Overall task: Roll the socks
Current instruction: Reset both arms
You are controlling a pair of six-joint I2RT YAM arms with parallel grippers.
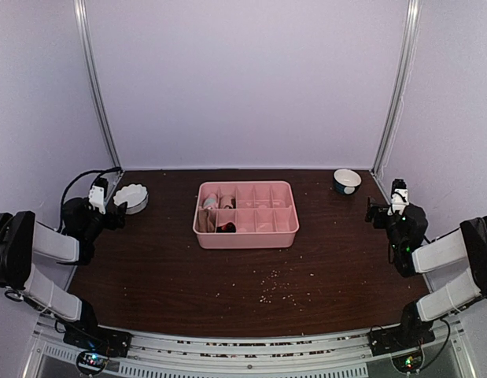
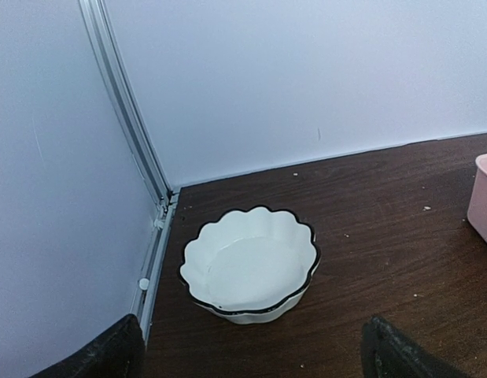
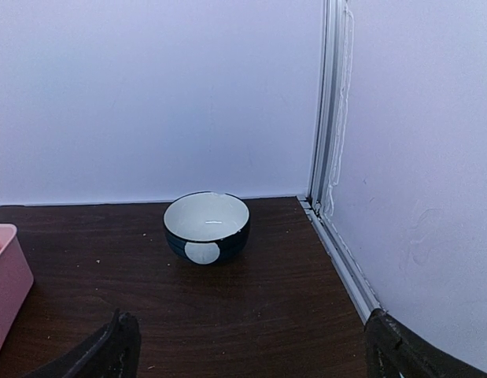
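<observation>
From above, the socks [image 1: 217,214] sit in the small boxes at the left end of the pink tray [image 1: 247,239], in the middle of the table [image 1: 164,268]. They are too small to tell if any is rolled. Your left gripper [image 1: 113,206] is far off by the left wall, just beside a white wavy bowl [image 1: 130,197]. Your right gripper [image 1: 374,210] is far off by the right wall, near a blue bowl [image 1: 347,181]. Crumbs [image 1: 274,287] lie in front of the tray. In the left wrist view, the two fingers [image 2: 105,353] are wide apart with nothing between them, and the wavy bowl is right ahead. In the right wrist view, the fingers [image 3: 109,350] are wide apart too and hold nothing, with the blue bowl ahead. Watch out: if you swing an arm fast, you may bump a bowl. The boxes look tight, so a finger could hit a wall and shove the tray. You might also grab two socks at once.
</observation>
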